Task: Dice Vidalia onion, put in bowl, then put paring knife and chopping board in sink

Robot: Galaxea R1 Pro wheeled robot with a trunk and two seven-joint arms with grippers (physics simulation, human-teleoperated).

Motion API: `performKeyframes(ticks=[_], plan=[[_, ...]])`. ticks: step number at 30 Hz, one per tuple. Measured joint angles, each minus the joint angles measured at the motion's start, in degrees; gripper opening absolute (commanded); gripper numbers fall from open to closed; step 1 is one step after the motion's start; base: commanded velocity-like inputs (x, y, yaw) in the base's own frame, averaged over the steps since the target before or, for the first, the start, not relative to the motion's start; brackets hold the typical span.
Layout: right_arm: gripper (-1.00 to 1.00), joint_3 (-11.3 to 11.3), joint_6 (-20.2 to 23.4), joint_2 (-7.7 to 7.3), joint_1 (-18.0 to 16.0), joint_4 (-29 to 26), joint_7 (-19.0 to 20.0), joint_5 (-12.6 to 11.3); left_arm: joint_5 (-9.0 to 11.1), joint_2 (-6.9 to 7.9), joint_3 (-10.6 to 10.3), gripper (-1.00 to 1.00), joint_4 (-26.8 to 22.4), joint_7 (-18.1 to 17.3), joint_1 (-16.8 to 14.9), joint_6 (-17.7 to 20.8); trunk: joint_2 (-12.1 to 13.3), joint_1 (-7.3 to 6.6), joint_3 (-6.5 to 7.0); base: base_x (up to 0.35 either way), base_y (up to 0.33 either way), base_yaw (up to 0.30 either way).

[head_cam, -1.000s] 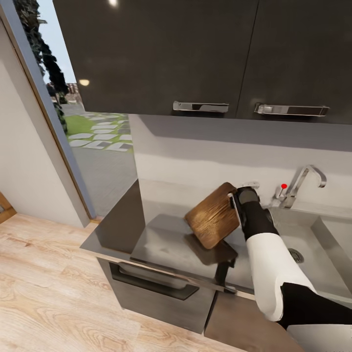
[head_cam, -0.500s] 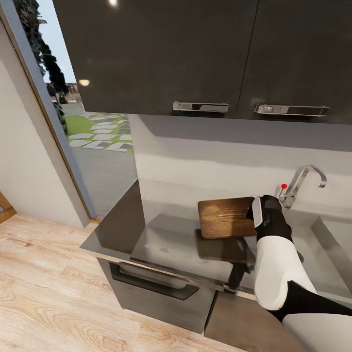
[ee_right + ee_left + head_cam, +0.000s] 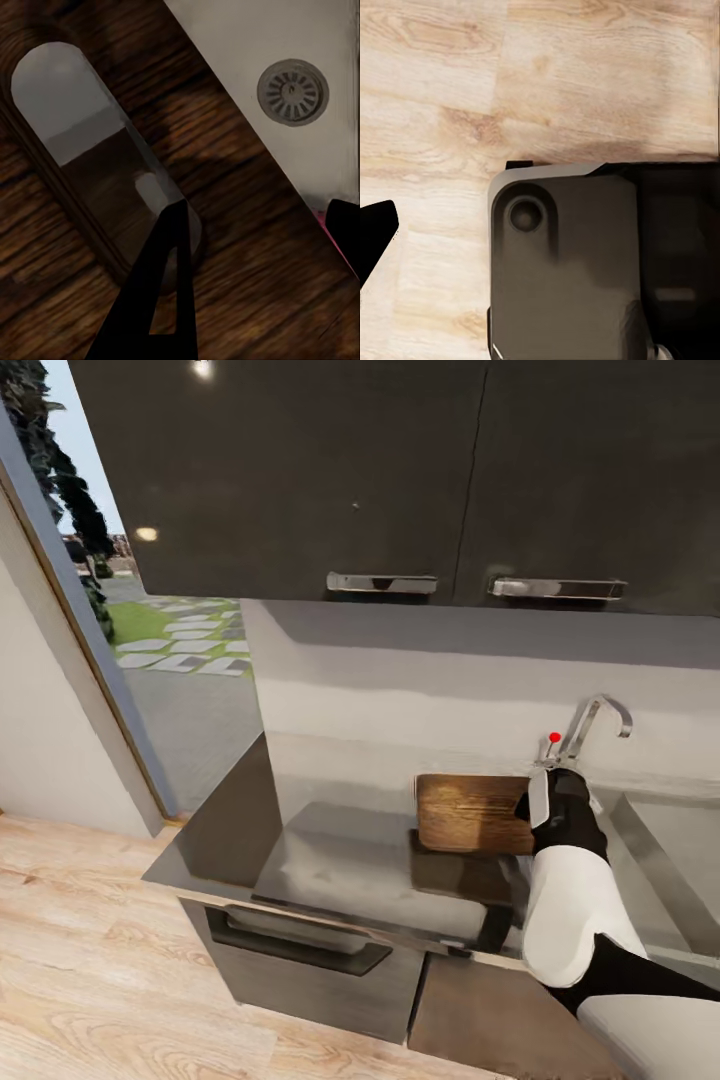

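- Since a second ago you've swung the chopping board from tilted to level, nearer the sink.
- Right gripper fingers clamp its slotted end — stiff, light wood, so hold there.

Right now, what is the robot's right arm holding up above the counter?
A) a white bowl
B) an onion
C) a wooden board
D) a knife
C: the right gripper grips the brown wooden board by its end near the tap, and the board casts a shadow on the counter below.
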Motion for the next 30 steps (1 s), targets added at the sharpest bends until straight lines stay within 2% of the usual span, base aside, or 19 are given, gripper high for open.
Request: performKeyframes(ticks=[2,5,17,25,26,27,28,30], plan=[[-1.00,-1.3,0.1,0.01,0.0,0.0,0.0,0.1,0.0,0.00,-0.1,1.00,0.1,0.0,0.0,-0.9,0.0,0.00,0.13,0.000,0.000,-0.201],[-1.00,-1.9,0.1,0.06,0.0,0.0,0.0,0.0,0.0,0.00,-0.1,1.00,0.1,0.0,0.0,-1.4,0.0,0.00,0.32,0.000,0.000,-0.201],[-1.00,-2.2,0.1,0.26,0.0,0.1,0.1,-0.3,0.1,0.04,-0.1,1.00,0.3,0.0,0.0,-1.6,0.0,0.00,1.11,0.000,0.007,-0.203],[-1.00,-1.8,0.1,0.84,0.0,1.2,0.4,-0.4,0.1,0.00,-0.1,1.00,0.3,0.0,0.0,-1.6,0.0,0.00,1.60,0.000,0.255,-0.172],[-1.00,-1.8,0.4,0.97,0.0,2.5,0.5,0.0,0.1,0.03,-0.1,1.00,0.3,0.0,0.0,-1.6,0.0,-0.01,1.60,0.000,0.299,-0.033],[-1.00,-1.7,-0.1,1.00,0.0,3.0,0.5,-1.2,0.1,0.04,-0.1,1.00,0.3,0.0,0.0,-1.7,0.0,0.01,1.63,0.000,0.301,-0.017],[-1.00,-1.7,0.3,1.01,0.0,4.2,0.6,-0.2,0.1,0.06,-0.1,1.00,0.3,0.0,0.0,-1.6,0.0,-0.01,1.62,0.000,0.301,-0.011],[-1.00,-1.7,-0.1,1.03,0.0,5.7,0.6,-0.6,0.1,0.08,-0.1,1.00,0.3,0.0,0.0,-1.6,0.0,0.00,1.63,0.000,0.301,-0.005]])
